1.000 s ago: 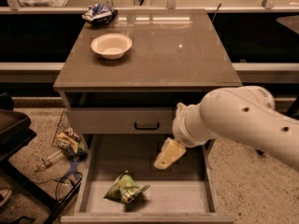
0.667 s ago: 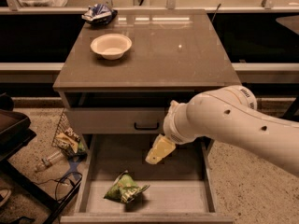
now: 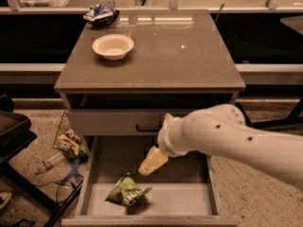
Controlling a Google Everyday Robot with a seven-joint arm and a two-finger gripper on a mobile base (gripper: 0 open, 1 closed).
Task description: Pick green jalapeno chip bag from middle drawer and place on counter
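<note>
The green jalapeno chip bag (image 3: 127,192) lies crumpled on the floor of the open middle drawer (image 3: 189,200), left of centre and near the front. My gripper (image 3: 152,161) hangs on the white arm over the drawer, just above and to the right of the bag, apart from it. The counter (image 3: 170,56) is the glossy grey-brown top of the cabinet.
A white bowl (image 3: 112,46) stands on the counter at the back left, with a blue-and-white snack bag (image 3: 100,14) behind it at the rim. A closed drawer front with a black handle (image 3: 147,126) sits above the open drawer. Litter and a wire basket (image 3: 67,141) lie on the floor to the left.
My gripper has moved left and down over the drawer, closer to the green bag. The bag has not moved.
</note>
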